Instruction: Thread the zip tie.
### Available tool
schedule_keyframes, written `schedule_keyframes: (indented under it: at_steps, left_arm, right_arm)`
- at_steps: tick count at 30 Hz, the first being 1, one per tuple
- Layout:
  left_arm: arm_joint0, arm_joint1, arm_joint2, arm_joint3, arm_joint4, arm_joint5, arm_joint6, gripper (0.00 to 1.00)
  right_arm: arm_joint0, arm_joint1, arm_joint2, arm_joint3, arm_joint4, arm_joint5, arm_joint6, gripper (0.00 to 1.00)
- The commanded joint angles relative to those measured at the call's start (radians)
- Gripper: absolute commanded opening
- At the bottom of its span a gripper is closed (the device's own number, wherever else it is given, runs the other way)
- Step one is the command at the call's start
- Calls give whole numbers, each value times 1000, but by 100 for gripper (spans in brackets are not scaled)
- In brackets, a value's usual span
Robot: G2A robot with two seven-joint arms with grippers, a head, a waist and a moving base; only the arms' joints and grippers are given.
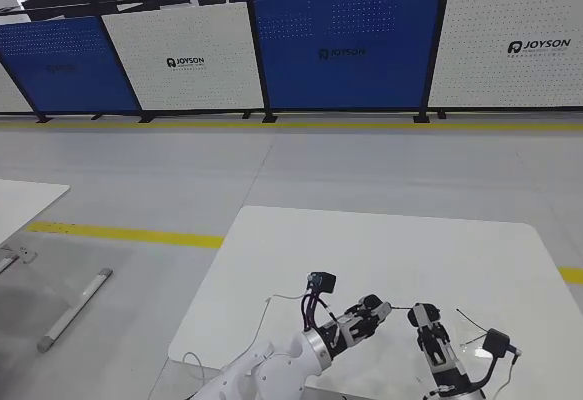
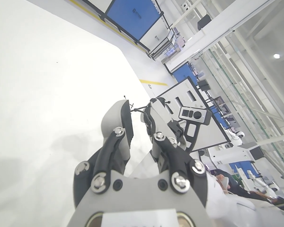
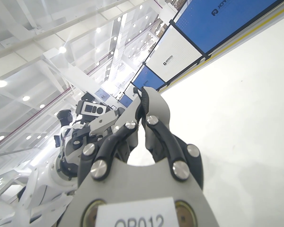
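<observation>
The right gripper (image 3: 143,91) clenches the zip tie (image 3: 135,92) over the table's (image 1: 371,250) near part, its thin strand crossing between the parted jaws of the left gripper (image 2: 138,103) (the head is hard to make out), so align squarely and feed slowly.

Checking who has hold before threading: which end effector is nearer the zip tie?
Right. The right end effector is shut on the zip tie; the left end effector is open just beside it.

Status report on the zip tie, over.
Left gripper open, zip tie end at its fingertips. Right gripper shut on the tie's other end. Nothing else between them.
</observation>
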Motion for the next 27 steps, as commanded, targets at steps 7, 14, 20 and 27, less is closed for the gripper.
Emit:
schedule_keyframes:
  at_steps: [7,14,20,27]
  left_arm:
    - [3,1,-5,-4,1,0,-1,1]
    - [0,0,-2,-1,3,2,-4,0]
    - [0,-1,8,-2,9,1,-7,0]
    - [-1,-4,4,-3,-31,5,9,0]
  right_arm:
    - [2,1,-3,0,-6,0,-1,0]
    - [3,3,-7,0,-13,0,-8,0]
    - [4,4,-9,-3,-8,0,-15,0]
    - [9,6,-16,-9,9,0,9,100]
